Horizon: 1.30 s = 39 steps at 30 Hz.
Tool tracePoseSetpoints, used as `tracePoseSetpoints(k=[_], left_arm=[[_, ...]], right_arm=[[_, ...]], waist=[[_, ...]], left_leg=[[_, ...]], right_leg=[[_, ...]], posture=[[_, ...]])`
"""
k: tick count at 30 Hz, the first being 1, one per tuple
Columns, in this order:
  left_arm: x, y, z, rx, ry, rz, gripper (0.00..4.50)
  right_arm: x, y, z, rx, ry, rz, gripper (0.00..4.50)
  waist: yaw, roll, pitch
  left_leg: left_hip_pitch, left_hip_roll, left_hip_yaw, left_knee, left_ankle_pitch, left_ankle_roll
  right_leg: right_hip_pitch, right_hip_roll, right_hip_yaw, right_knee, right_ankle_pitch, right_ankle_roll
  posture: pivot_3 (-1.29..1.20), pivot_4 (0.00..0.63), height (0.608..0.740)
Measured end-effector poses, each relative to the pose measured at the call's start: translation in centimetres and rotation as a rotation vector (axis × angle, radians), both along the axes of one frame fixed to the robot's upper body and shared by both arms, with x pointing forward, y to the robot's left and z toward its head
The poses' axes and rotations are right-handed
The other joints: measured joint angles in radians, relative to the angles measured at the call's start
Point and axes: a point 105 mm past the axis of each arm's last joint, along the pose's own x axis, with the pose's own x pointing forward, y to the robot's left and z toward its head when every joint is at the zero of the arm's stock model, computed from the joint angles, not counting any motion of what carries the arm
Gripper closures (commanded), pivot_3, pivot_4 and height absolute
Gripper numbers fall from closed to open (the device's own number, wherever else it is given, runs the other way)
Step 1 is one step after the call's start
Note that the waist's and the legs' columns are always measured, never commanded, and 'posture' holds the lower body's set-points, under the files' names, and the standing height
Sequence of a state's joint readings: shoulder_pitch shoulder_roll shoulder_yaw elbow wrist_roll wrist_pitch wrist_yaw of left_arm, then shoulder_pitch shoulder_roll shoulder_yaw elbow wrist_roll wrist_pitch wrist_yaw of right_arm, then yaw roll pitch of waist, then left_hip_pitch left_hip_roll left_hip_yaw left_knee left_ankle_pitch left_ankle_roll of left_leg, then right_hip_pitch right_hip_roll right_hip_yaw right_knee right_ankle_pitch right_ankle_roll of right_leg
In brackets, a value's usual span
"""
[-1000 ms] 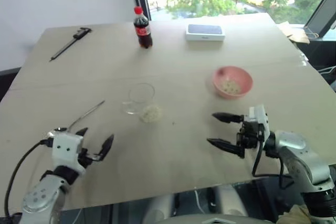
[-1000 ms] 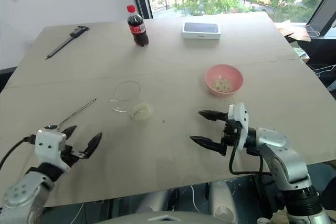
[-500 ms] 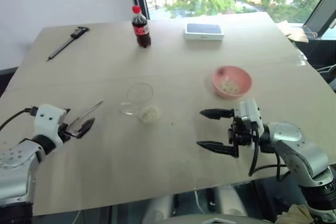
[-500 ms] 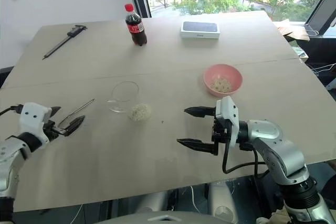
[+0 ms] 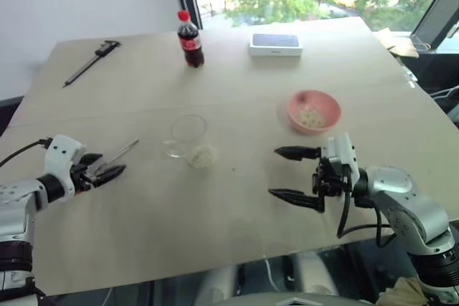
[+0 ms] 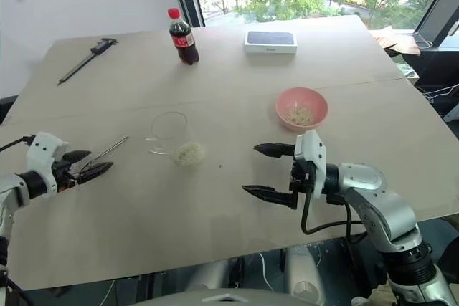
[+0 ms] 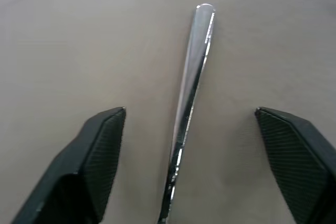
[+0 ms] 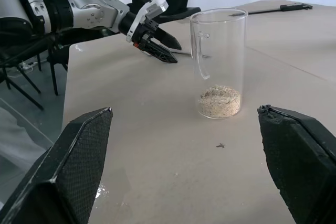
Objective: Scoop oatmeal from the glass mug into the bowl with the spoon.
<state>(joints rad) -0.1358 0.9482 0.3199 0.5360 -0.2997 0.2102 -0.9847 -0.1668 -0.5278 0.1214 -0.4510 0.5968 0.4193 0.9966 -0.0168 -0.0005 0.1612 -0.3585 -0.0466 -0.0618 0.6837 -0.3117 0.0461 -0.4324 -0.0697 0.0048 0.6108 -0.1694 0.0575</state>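
The spoon (image 5: 118,155) lies flat on the table, left of the glass mug (image 5: 188,134). My left gripper (image 5: 106,168) is low over the spoon's near end, open, one finger on each side of the handle (image 7: 190,77) and neither touching it. The mug stands upright with a clump of oatmeal (image 8: 219,100) in its bottom. The pink bowl (image 5: 313,110) to the right holds a little oatmeal (image 5: 310,117). My right gripper (image 5: 274,172) hovers open in front of the bowl, pointing left towards the mug, with nothing in it.
A cola bottle (image 5: 189,39) and a white box (image 5: 275,44) stand at the back of the table. A dark caliper (image 5: 92,62) lies at the back left. The table's front edge (image 5: 215,259) runs close under both arms.
My left gripper has moved from near the front edge out and forward to the spoon's handle, and its fingers have narrowed slightly. The right gripper has barely moved.
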Motion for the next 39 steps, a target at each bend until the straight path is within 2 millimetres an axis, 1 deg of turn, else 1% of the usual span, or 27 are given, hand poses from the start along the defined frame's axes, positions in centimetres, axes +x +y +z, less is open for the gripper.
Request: tracePoseSetpoints(k=[1,2,3,6,7,9,14,16,18,20,22,23,24,25,29,32,34,36,39], left_arm=[[0.0,0.0,-0.1,-0.026,0.021,-0.008,1.87],[-0.2,0.7,-0.1,-0.057,0.053,0.004,2.17],[-0.5,1.2,-0.2,-0.069,0.071,0.016,2.72],[-0.8,2.1,-0.3,-0.089,0.081,0.052,3.85],[-0.8,2.4,-0.4,-0.098,0.076,0.069,4.37],[-1.0,2.7,-0.7,-0.124,0.057,0.093,4.44],[-1.7,2.6,-1.3,-0.151,0.007,0.108,4.44],[-1.7,2.4,-1.4,-0.155,-0.011,0.112,4.44],[-1.5,2.1,-1.1,-0.142,-0.058,0.117,4.44],[-1.0,1.4,-0.8,-0.133,-0.111,0.115,4.44],[-0.4,0.1,0.1,-0.125,-0.185,0.093,4.44],[0.0,-0.5,0.7,-0.116,-0.215,0.077,4.44],[0.7,-1.5,2.6,-0.093,-0.283,0.047,4.44],[0.8,-1.6,3.0,-0.089,-0.298,0.042,4.44],[2.4,-3.5,9.7,-0.035,-0.496,-0.017,4.44],[3.1,-5.6,13.9,0.016,-0.616,-0.084,4.44],[3.5,-6.9,16.0,0.039,-0.679,-0.117,4.44],[4.2,-9.1,17.7,0.106,-0.746,-0.18,4.44],[4.6,-12.4,19.6,0.206,-0.836,-0.294,4.44]], right_arm=[[0.0,0.0,0.0,0.0,-0.002,-0.002,0.0],[0.1,-0.1,0.0,0.0,-0.005,-0.009,0.0],[0.2,-0.2,0.0,-0.001,-0.005,-0.013,0.0],[0.4,-0.3,-0.1,0.001,0.001,-0.025,0.0],[0.5,-0.3,0.0,0.013,0.001,-0.037,0.0],[0.8,-0.4,0.4,0.04,0.001,-0.057,0.0],[1.3,-0.5,0.4,0.043,0.007,-0.07,0.0],[1.3,-0.5,0.4,0.043,0.006,-0.07,0.0],[1.4,-0.5,0.5,0.043,0.0,-0.063,0.0],[1.6,-0.6,0.5,0.042,0.003,-0.064,0.0],[1.9,-0.5,0.7,0.045,0.003,-0.064,0.0],[2.0,-0.5,0.9,0.054,0.005,-0.064,0.0],[2.3,-0.3,1.7,0.097,0.014,-0.073,0.0],[2.4,-0.3,1.9,0.105,0.014,-0.075,0.0],[3.7,0.0,4.3,0.205,0.026,-0.116,0.0],[5.0,0.3,5.6,0.251,0.038,-0.154,0.0],[5.6,0.7,6.4,0.272,0.054,-0.181,0.0],[7.0,1.2,7.5,0.288,0.112,-0.242,0.0],[8.3,2.1,9.6,0.298,0.139,-0.304,0.0]], waist=[[0.0,0.001,-0.001],[-0.004,0.002,-0.001],[-0.008,0.002,-0.001],[-0.019,0.004,-0.002],[-0.021,0.005,-0.003],[-0.024,0.006,-0.003],[-0.025,0.009,-0.005],[-0.023,0.008,-0.005],[-0.022,0.008,-0.005],[-0.018,0.008,-0.005],[-0.009,0.004,-0.003],[-0.002,-0.001,-0.001],[0.005,-0.008,0.0],[0.007,-0.01,-0.001],[0.009,-0.011,-0.001],[0.006,-0.01,0.0],[0.005,-0.01,0.0],[0.004,-0.01,0.0],[0.003,-0.01,0.0]], left_leg=[[0.0,0.0,0.0,0.0,0.0,0.0],[0.001,0.0,0.001,0.0,0.0,0.0],[0.001,0.0,0.002,0.0,0.0,0.0],[0.002,0.0,0.004,-0.001,0.0,0.0],[0.002,0.0,0.004,-0.001,0.0,0.0],[0.003,0.0,0.005,-0.002,0.0,0.0],[0.005,0.0,0.008,-0.003,-0.001,0.001],[0.005,0.0,0.008,-0.003,-0.001,0.001],[0.005,0.0,0.008,-0.003,-0.001,0.001],[0.004,0.001,0.007,-0.003,-0.001,0.001],[0.003,0.001,0.005,-0.003,0.0,0.001],[0.001,0.001,0.004,-0.003,0.0,0.0],[-0.005,0.002,0.0,-0.001,0.001,-0.002],[-0.007,0.002,0.0,-0.001,0.002,-0.005],[-0.012,0.001,0.0,-0.001,0.003,-0.006],[-0.015,0.0,0.001,-0.001,0.003,-0.006],[-0.018,0.0,0.0,-0.001,0.003,-0.006],[-0.02,0.0,0.0,-0.001,0.004,-0.008],[-0.022,-0.001,0.0,-0.001,0.005,-0.008]], right_leg=[[0.0,0.0,0.0,0.0,0.0,0.0],[0.0,0.001,0.001,0.001,0.0,0.0],[0.0,0.001,0.002,0.001,0.0,0.0],[0.0,0.0,0.004,0.0,0.0,0.0],[0.0,0.0,0.004,0.0,0.0,0.0],[0.0,0.0,0.006,0.0,0.0,0.0],[0.0,-0.001,0.01,0.001,0.0,0.0],[0.0,-0.001,0.009,0.001,0.0,0.0],[0.0,-0.001,0.009,0.001,0.0,0.0],[0.0,-0.002,0.009,0.0,0.0,0.0],[0.0,-0.003,0.007,0.0,0.0,0.0],[-0.002,-0.004,0.006,0.0,0.001,0.0],[-0.005,-0.003,0.004,0.0,0.002,-0.003],[-0.007,-0.003,0.004,0.0,0.003,-0.003],[-0.01,-0.003,0.002,-0.001,0.003,-0.003],[-0.014,-0.001,0.002,-0.001,0.003,-0.003],[-0.017,-0.001,0.001,0.0,0.003,-0.003],[-0.019,-0.001,0.001,0.0,0.003,-0.004],[-0.022,-0.001,0.002,0.0,0.003,-0.004]], posture=[[0.0,0.15,0.74],[0.0,0.15,0.74],[0.0,0.15,0.74],[0.0,0.15,0.74],[0.0,0.15,0.74],[0.0,0.15,0.74],[0.0,0.15,0.74],[0.0,0.15,0.74],[0.0,0.15,0.74],[0.0,0.15,0.74],[0.0,0.15,0.74],[0.0,0.15,0.74],[0.0,0.15,0.74],[0.0,0.15,0.74],[0.0,0.15,0.74],[0.0,0.15,0.74],[0.0,0.15,0.74],[0.0,0.15,0.74],[0.0,0.15,0.74]])
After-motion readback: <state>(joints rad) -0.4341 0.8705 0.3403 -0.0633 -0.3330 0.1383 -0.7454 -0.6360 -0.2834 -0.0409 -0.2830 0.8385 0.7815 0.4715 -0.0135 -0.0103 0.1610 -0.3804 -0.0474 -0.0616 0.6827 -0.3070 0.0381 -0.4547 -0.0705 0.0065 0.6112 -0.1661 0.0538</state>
